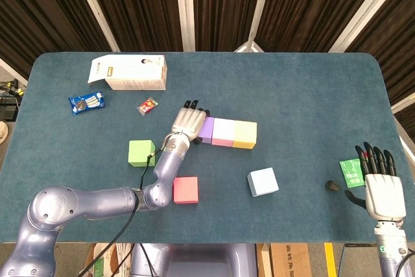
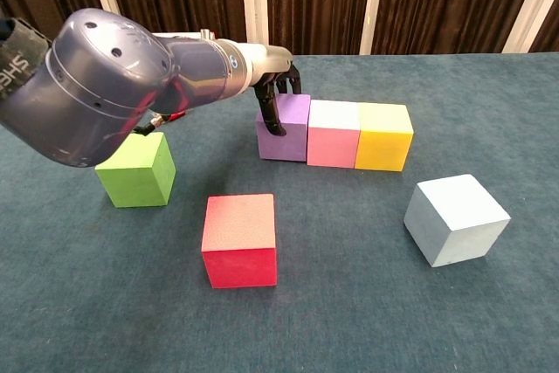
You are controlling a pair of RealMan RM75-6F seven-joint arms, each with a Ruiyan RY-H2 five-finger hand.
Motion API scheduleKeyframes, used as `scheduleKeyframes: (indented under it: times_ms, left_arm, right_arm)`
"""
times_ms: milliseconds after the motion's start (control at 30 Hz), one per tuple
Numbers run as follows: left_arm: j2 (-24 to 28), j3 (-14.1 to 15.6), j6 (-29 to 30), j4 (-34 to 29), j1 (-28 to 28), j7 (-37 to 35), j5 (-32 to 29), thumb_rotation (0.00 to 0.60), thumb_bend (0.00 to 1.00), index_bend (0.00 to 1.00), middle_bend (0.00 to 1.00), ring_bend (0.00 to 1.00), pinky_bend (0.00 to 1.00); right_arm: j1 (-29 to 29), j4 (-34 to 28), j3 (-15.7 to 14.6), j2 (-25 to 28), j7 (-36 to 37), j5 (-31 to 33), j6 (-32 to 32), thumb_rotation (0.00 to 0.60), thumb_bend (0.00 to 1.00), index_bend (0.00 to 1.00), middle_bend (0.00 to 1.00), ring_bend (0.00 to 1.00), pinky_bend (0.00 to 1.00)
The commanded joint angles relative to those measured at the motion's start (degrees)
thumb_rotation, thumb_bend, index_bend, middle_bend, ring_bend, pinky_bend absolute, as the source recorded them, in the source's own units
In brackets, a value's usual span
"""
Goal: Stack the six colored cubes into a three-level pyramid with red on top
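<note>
Left hand (image 1: 189, 121) grips purple cube (image 2: 288, 133) at row's end; right hand (image 1: 381, 189) spread, near table edge (image 1: 395, 105).

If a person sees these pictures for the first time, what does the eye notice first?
First comes the row of three cubes at the table's middle: purple cube, pink cube and yellow cube, side by side. The left hand rests on the purple end. Around them lie loose the green cube, red cube and pale blue cube.

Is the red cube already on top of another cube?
No, the red cube sits alone on the table, apart from the others.
</note>
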Motion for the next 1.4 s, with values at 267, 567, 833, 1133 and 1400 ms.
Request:
scheduleKeyframes:
  times_ms: [267, 567, 833, 1133, 1400]
  left_arm:
    - [-0.6, -0.2, 0.7, 0.4, -0.2, 1.9, -1.1, 0.600, 0.35, 0.25, 0.19, 0.00, 0.00]
    - [-1.0, -0.7, 0.9, 0.6, -0.1, 2.3, -0.7, 0.600, 0.34, 0.24, 0.19, 0.00, 0.00]
    - [-1.1, -1.0, 1.1, 0.4, 0.0, 3.1, -1.1, 0.600, 0.34, 0.23, 0.17, 0.00, 0.00]
    - [-1.4, -1.4, 1.5, 0.3, 0.0, 3.8, -1.5, 0.600, 0.34, 0.22, 0.17, 0.00, 0.00]
    - [-1.5, -1.8, 2.2, -0.2, -0.2, 4.8, -1.9, 0.600, 0.34, 0.22, 0.18, 0.00, 0.00]
  right_arm:
    - [-0.1, -0.4, 0.2, 0.1, -0.1, 0.6, -0.3, 0.600, 0.07, 0.00, 0.00, 0.00, 0.00]
    - [-0.2, -0.7, 0.4, 0.3, 0.0, 1.0, -0.6, 0.600, 0.08, 0.00, 0.00, 0.00, 0.00]
    - [-0.3, -1.0, 0.6, 0.4, -0.1, 1.4, -0.7, 0.600, 0.07, 0.00, 0.00, 0.00, 0.00]
    - [-0.3, -1.3, 0.7, 0.6, -0.2, 1.7, -0.9, 0.600, 0.07, 0.00, 0.00, 0.00, 0.00]
    - [-0.3, -1.5, 0.8, 0.7, -0.3, 2.0, -1.1, 0.600, 0.08, 0.00, 0.00, 0.00, 0.00]
